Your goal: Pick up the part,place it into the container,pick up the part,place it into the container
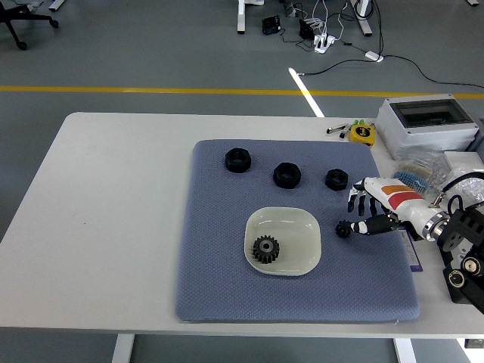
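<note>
A white table (113,227) is covered at its middle by a blue-grey textured mat (219,249). On the mat's near half a shallow cream rounded-square dish (302,231) is seen, and a black toothed gear (265,248) lies inside it, toward the dish's front left. Just right of the dish, a second small black toothed gear (344,228) sits on the mat, apart from the dish rim. The right hand (378,208), white-backed with an orange and red mark and black fingers, is brought in from the right edge over the mat's right side. Its fingers (363,206) are loosely spread and nothing is grasped; the thumb tip is seen just beside the small gear, and whether it touches cannot be told. Along the mat's far half three black hexagonal nuts are laid in a row: a left nut (238,159), a middle nut (287,175) and a smaller right nut (336,179), each apart from the others. Off the mat at the table's far right, a grey plastic box with a clear lid (427,125) is seen, with a yellow tape measure (363,133) just left of it and clear bags of small parts (416,178) in front of it. The left arm is not seen. Grey floor with a yellow line (151,90) lies beyond the table.
</note>
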